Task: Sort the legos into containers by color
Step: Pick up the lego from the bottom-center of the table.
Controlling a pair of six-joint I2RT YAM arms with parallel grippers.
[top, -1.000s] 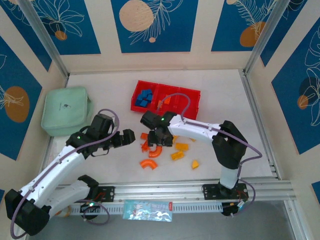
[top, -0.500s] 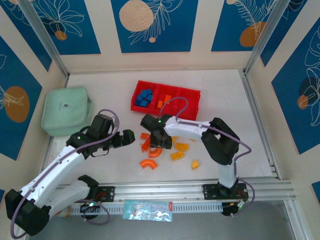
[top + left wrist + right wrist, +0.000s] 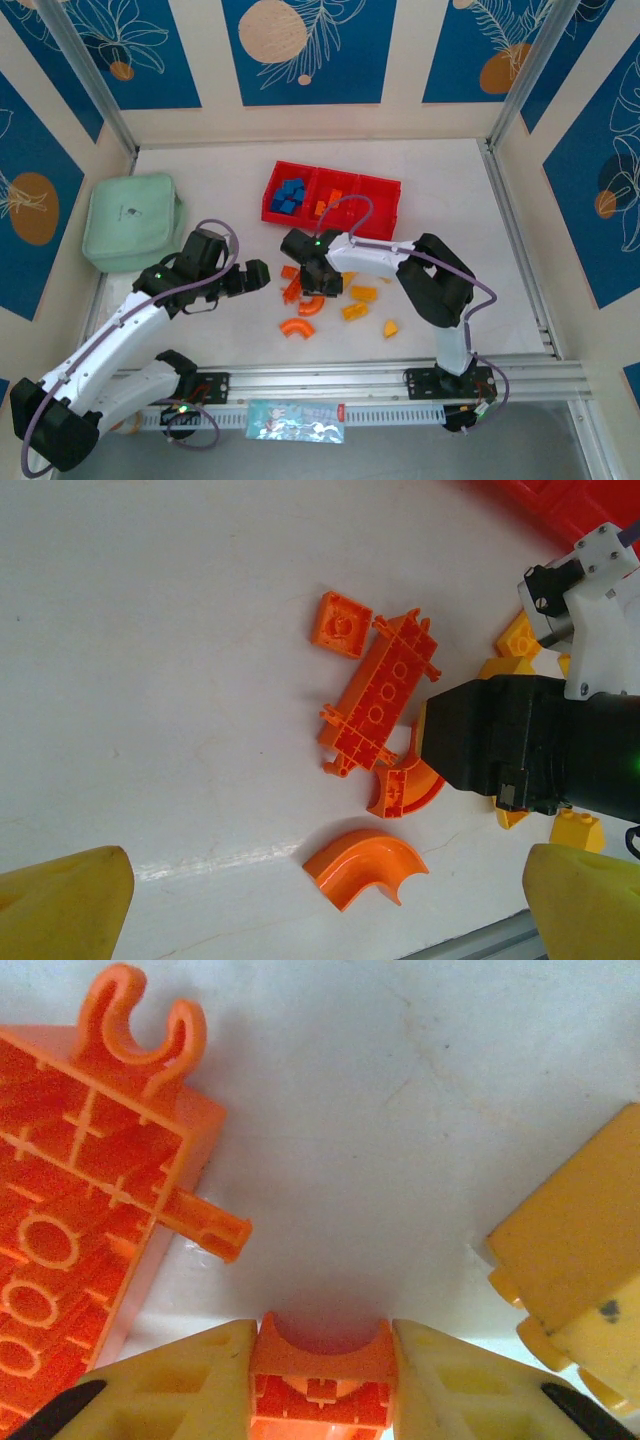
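Observation:
The containers are three compartments of a red tray (image 3: 268,211): blue legos (image 3: 289,195) in the left one, orange legos (image 3: 329,203) in the middle one. Loose orange and yellow legos lie on the table in front of it. My right gripper (image 3: 320,1360) is down among them, shut on a small orange arch (image 3: 320,1385) that rests on the table, beside a long orange piece (image 3: 70,1230) and a yellow brick (image 3: 585,1260). My left gripper (image 3: 325,920) hovers open to the left of the orange pieces, holding nothing.
A mint-green pouch (image 3: 132,220) lies at the left. A small orange square (image 3: 340,625) sits next to the long piece. Yellow bricks (image 3: 390,328) lie to the right of the pile. A metal rail (image 3: 400,380) runs along the near edge.
The right gripper's fingers have come together on the small orange arch, and its elbow has swung left. The left arm has not moved.

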